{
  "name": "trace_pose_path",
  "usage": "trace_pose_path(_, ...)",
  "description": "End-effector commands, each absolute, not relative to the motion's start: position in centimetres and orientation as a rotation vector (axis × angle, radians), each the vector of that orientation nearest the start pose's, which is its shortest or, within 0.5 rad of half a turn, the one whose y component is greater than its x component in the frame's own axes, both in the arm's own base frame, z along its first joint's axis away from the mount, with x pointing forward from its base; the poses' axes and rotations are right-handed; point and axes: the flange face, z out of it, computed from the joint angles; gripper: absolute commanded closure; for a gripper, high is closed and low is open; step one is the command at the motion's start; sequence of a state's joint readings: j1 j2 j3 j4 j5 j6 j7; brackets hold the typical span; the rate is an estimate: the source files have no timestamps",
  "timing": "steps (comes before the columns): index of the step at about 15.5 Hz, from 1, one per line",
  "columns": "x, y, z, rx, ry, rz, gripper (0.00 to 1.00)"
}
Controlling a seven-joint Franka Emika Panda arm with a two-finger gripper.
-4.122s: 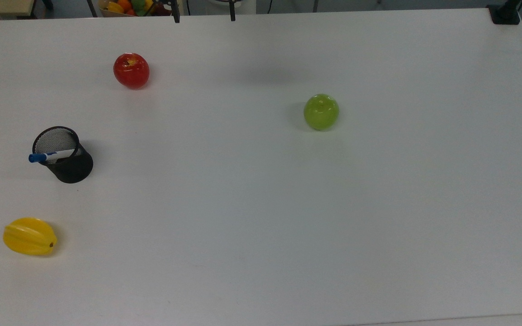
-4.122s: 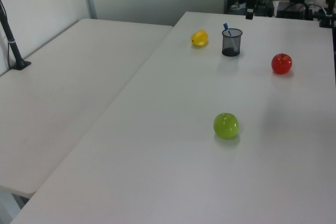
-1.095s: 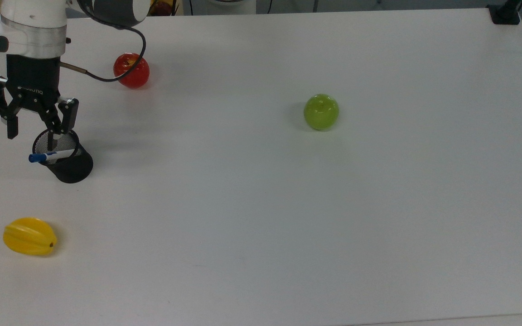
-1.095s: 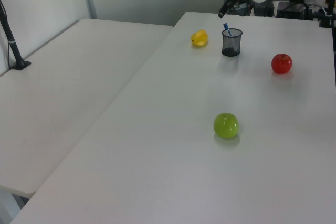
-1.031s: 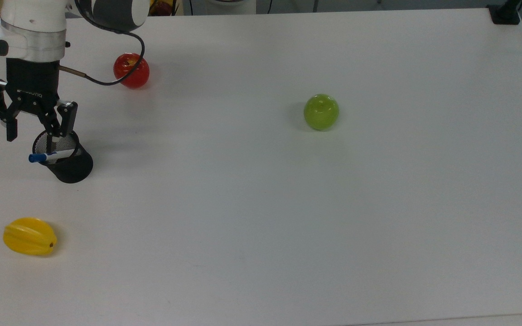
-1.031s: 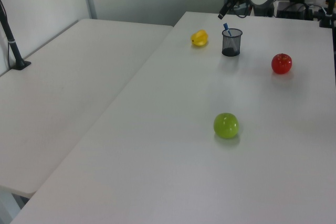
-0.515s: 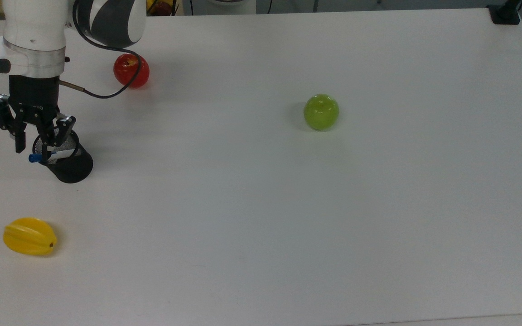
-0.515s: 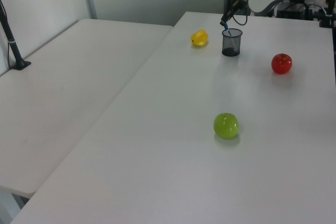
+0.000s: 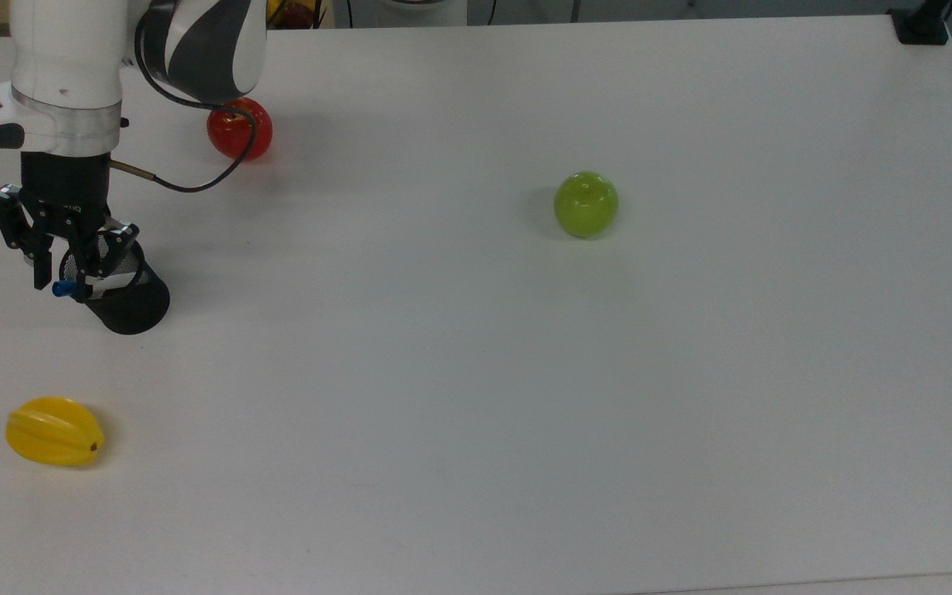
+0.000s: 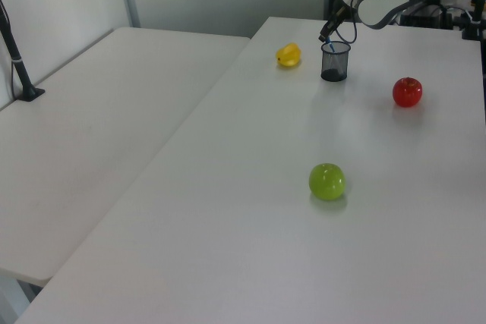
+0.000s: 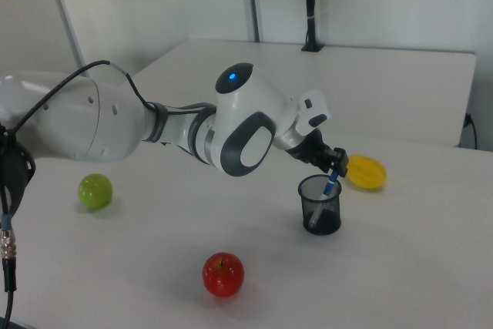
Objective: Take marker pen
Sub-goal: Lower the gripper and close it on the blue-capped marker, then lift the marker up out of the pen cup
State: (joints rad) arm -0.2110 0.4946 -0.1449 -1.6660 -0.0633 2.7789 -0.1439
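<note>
Nearest us in the right view we see a glossy red apple (image 11: pixel 223 273), then a black mesh cup (image 11: pixel 320 205) holding the slim marker pen (image 11: pixel 330 189), which leans on its rim, blue cap up. Beyond lies a ridged yellow fruit (image 11: pixel 365 172). The white table (image 9: pixel 525 372) is smooth and matte. Our gripper (image 9: pixel 61 279) hangs over the cup, fingers spread either side of the cap.
</note>
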Motion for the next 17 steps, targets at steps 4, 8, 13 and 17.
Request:
trace_pose_path(4, 68.2, -23.7, 39.0, -3.251, 0.177, -0.995, 0.76)
trace_pose_path(8, 68.1, -23.8, 39.3, -3.246, 0.191, -1.001, 0.98)
trace_pose_path(13, 67.7, -23.8, 43.0, -3.218, 0.218, -1.086, 0.98)
trace_pose_path(17, 66.7, -23.6, 48.6, -3.178, 0.239, -1.207, 0.98)
